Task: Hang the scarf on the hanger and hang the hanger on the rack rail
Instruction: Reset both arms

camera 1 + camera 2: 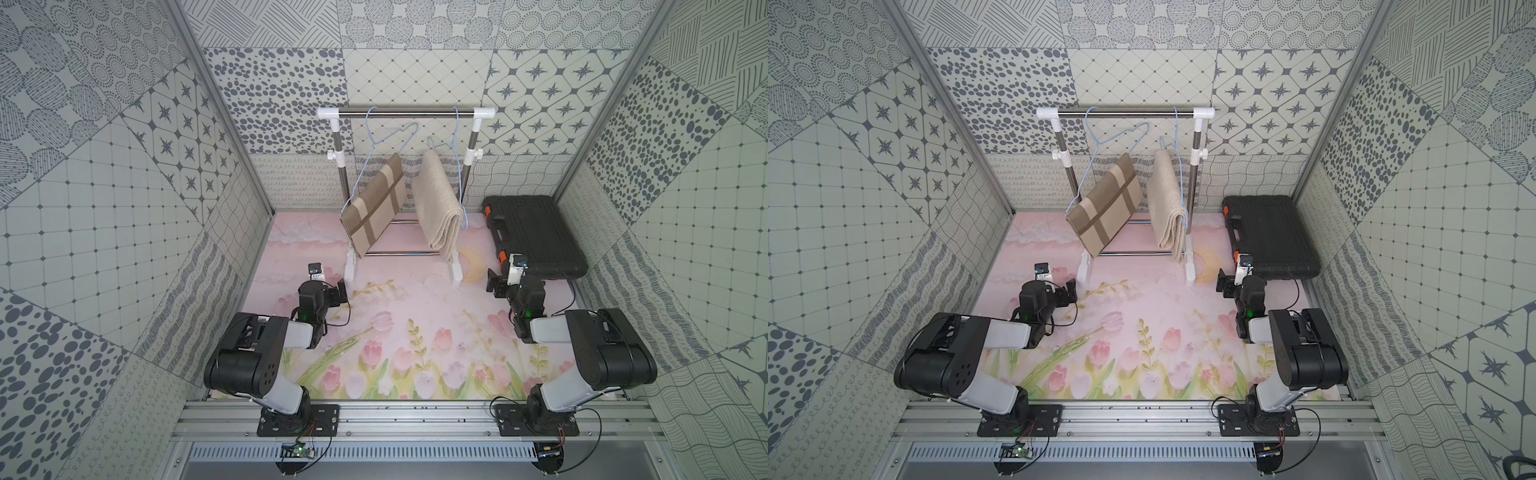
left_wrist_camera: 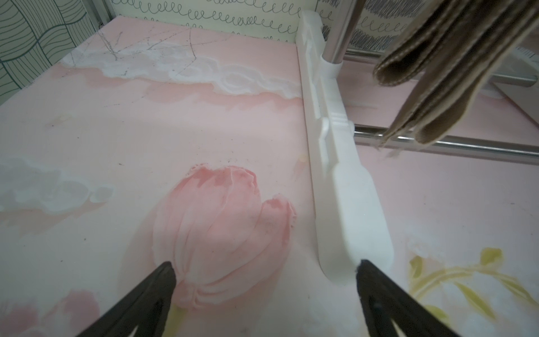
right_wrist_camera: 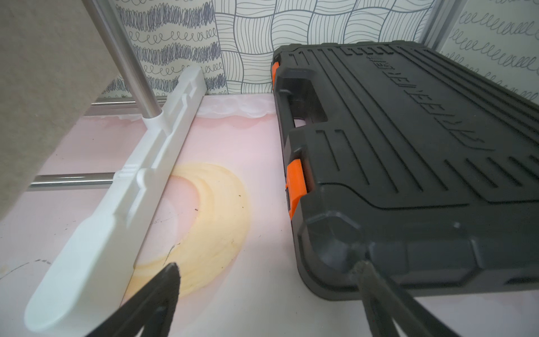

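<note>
A black case (image 1: 536, 232) with orange latches lies on the pink floral mat (image 1: 415, 299).

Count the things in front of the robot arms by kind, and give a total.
Scarves: 2
Hangers: 2
Clothes rack: 1
Black case: 1
Total: 6

Two matching black-and-white arms

The left arm (image 1: 257, 353) and right arm (image 1: 602, 357) have rounded black joint housings and smooth white link shells; each stands on a flat black base plate (image 1: 328, 419) with screw holes; thin black cables (image 1: 600, 424) loop around the bases; a green light (image 1: 305, 314) glows by each wrist; the wrist cameras (image 1: 316, 272) are white-cased; the fingers (image 2: 151, 297) are black and tapering.
</note>
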Controlling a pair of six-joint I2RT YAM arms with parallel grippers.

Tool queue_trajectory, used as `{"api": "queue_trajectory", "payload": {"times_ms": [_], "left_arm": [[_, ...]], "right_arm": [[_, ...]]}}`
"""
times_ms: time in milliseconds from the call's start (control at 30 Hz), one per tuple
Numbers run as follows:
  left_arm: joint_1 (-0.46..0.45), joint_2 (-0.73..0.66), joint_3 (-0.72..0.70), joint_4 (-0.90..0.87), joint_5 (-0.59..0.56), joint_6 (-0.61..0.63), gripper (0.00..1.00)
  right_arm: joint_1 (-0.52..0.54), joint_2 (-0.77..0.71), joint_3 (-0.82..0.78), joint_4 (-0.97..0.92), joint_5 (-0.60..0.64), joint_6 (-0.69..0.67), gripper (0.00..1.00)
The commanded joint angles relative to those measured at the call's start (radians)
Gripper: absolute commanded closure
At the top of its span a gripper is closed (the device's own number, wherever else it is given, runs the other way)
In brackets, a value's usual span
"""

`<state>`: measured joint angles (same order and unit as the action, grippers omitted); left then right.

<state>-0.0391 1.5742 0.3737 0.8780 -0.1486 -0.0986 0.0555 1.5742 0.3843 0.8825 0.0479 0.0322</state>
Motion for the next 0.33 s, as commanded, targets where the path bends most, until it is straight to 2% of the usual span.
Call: {"api": "queue_trajectory", "payload": {"times_ms": [0, 300], "left_arm": [[0.004, 0.004, 0.006, 0.044, 0.020, 0.017, 0.01], [0.004, 0.004, 0.007, 0.043, 0.020, 0.017, 0.01]], "right_arm": [[-0.003, -0.005, 0.012, 0.015, -0.020, -0.018, 0.03], [-0.009, -0.006, 0.012, 0.016, -0.028, -0.016, 0.03]]}}
